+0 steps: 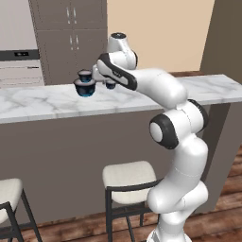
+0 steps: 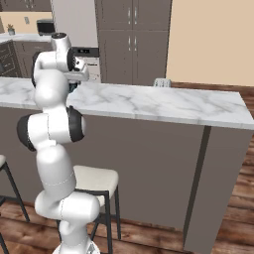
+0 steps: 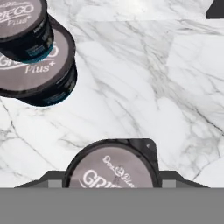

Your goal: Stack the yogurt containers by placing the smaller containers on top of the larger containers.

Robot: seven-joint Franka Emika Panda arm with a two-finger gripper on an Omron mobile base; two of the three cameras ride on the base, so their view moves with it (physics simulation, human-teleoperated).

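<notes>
On the marble counter (image 1: 42, 101) the medium yogurt container (image 1: 85, 74) sits on top of the large one (image 1: 85, 89). The hand view has this stack at its upper left, the medium lid (image 3: 19, 17) over the large lid (image 3: 41, 65). The small yogurt container (image 1: 110, 84) is under the hand, a short way right of the stack. Its pale lid (image 3: 111, 170) lies between the two dark fingers (image 3: 48, 178). My gripper (image 3: 111, 178) is shut on it from both sides. I cannot tell whether it rests on the counter or hangs just above it.
Two stools (image 1: 130, 179) stand under the counter's front edge. A small pale object shows from behind the counter's far edge to the right. Tall cabinets (image 1: 71, 33) and an oven (image 1: 19, 54) line the back wall. Bare marble (image 3: 144, 87) lies beside the stack.
</notes>
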